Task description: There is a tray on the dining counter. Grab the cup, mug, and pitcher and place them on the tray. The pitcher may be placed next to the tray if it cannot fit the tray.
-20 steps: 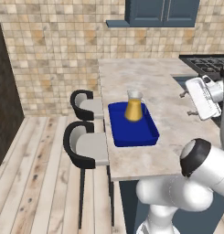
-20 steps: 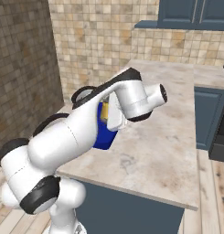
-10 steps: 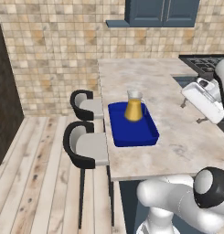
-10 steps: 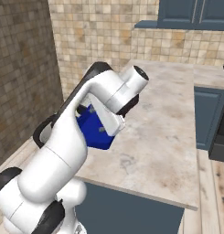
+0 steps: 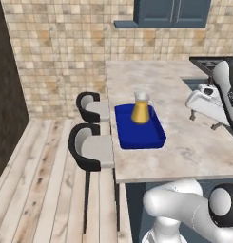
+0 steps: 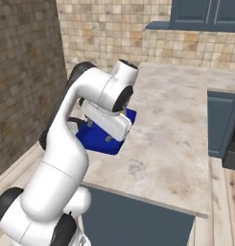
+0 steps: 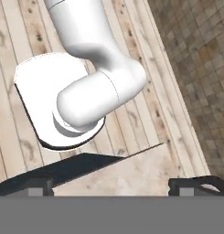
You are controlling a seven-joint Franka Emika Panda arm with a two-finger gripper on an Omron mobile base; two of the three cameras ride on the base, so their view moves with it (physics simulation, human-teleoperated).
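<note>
Gripper (image 7: 111, 185) stands with its jaws wide apart and nothing between them; in the hand view the two dark finger tips (image 7: 36, 185) rise at the lower corners, well separated, with a corner of the beige marbled worktop (image 7: 131, 176) showing in the gap and plank floor (image 7: 13, 41) beyond it.

In the left base view the gripper (image 5: 206, 116) hangs over the right-hand side of the dining counter (image 5: 184, 142), its short fingers pointing down, clear of the surface and touching nothing; in the right base view the white hand body sits in front of the tray and hides much of it.

Tray (image 5: 146, 137): deep blue, lying flat on the worktop near the stool-side edge, well apart from the gripper and to its left in the left base view; in the right base view a blue corner (image 6: 97, 139) shows just below and behind the hand.

Pitcher (image 5: 141, 108): clear glass with an orange-yellow lower part, standing upright on the far end of the tray, inside its rim; it is apart from the gripper, with bare worktop between the two.

Two bar stools (image 5: 92, 149) with black shells and grey seats stand along the counter edge on the tray's far side from the gripper; tiled wall (image 5: 61, 42) and blue cabinet (image 5: 172, 12) lie beyond the counter's far end.

Cup and mug cannot be made out.
</note>
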